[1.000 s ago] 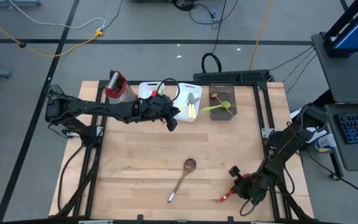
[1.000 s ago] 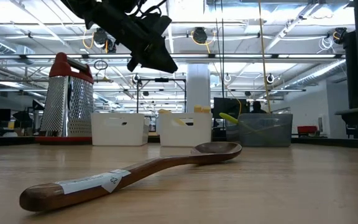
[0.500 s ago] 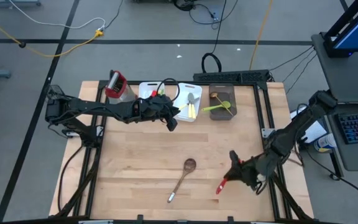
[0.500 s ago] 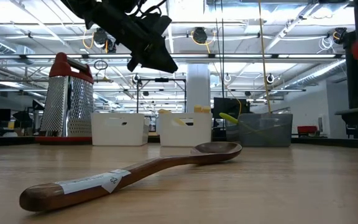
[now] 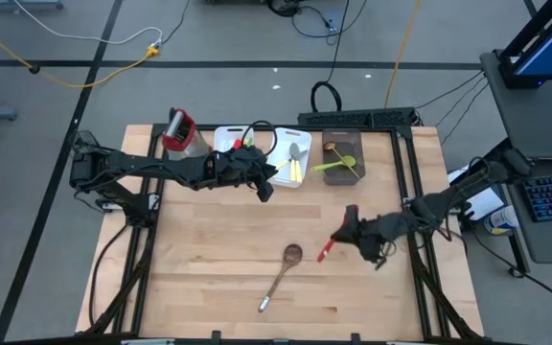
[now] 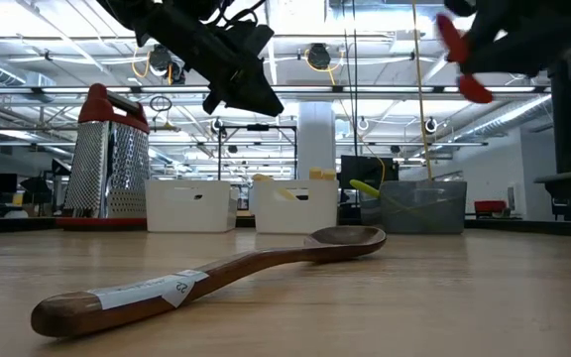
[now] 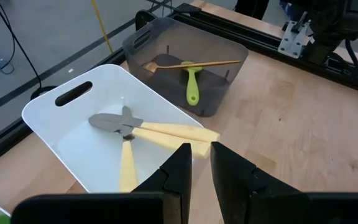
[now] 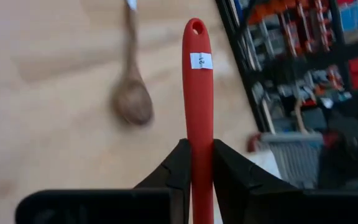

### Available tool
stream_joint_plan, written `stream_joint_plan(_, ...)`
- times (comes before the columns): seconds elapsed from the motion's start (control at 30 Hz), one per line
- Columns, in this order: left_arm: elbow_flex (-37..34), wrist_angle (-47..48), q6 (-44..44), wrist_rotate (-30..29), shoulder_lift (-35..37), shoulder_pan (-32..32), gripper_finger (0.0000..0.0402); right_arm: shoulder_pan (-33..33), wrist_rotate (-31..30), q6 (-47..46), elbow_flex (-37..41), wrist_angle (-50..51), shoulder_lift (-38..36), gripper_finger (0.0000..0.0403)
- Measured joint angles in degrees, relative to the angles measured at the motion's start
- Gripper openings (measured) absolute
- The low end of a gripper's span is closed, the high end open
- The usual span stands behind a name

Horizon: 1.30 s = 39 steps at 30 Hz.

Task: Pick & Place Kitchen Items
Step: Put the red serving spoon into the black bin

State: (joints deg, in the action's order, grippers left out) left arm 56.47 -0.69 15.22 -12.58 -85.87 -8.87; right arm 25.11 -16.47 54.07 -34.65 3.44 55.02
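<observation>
My right gripper (image 5: 343,235) is shut on the red spoon (image 5: 326,251) above the table's right half. The spoon also shows in the low view (image 6: 459,55), high up. Its bowl end is hidden by the gripper. The brown wooden spoon (image 5: 281,273) lies flat on the table, left and near of it, and also shows in the low view (image 6: 216,273) and the right wrist view (image 8: 132,93). My left gripper (image 5: 266,187) hangs slightly open and empty near the white bin (image 5: 290,165), which holds cream-handled knives (image 7: 160,132). My right gripper pinches the red spoon's handle (image 8: 199,155) between its two fingers. The fingers lie along the handle and come slanting down from the table's right. The handle's free end, with a hole (image 8: 196,28) and a white label, sticks out beyond the fingertips. The spoon is lifted clear.
A grey bin (image 5: 345,174) at the far edge holds a green spatula (image 7: 192,87) and a gold ladle (image 7: 191,64). A second white bin (image 5: 226,142) and a metal grater (image 5: 180,134) stand farther left. Black rails run along the table's right and far edges.
My right gripper has carried the red spoon from the near right corner up and toward the far edge and the left, coming into the low view high up. The spoon stays in the hold. The wooden spoon and my left arm have kept still.
</observation>
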Motion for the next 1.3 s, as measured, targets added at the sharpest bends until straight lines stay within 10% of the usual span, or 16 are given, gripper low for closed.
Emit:
stream_joint_plan(0.27,0.0,0.02,0.0,0.0,0.01,0.0,0.0063,-12.29,1.87,6.41,-0.02,0.13,-0.85,0.0033)
stream_joint_plan(0.7,0.0,-2.54,-1.64,0.02,-0.01,0.0,0.0063,-38.94,31.54,11.64,-0.11,1.06,-3.12,0.0035)
stream_joint_plan(1.3,0.0,-6.91,-7.61,0.02,0.01,-0.13,0.0063,-63.97,52.77,12.53,5.81,-16.58,6.46,0.0034)
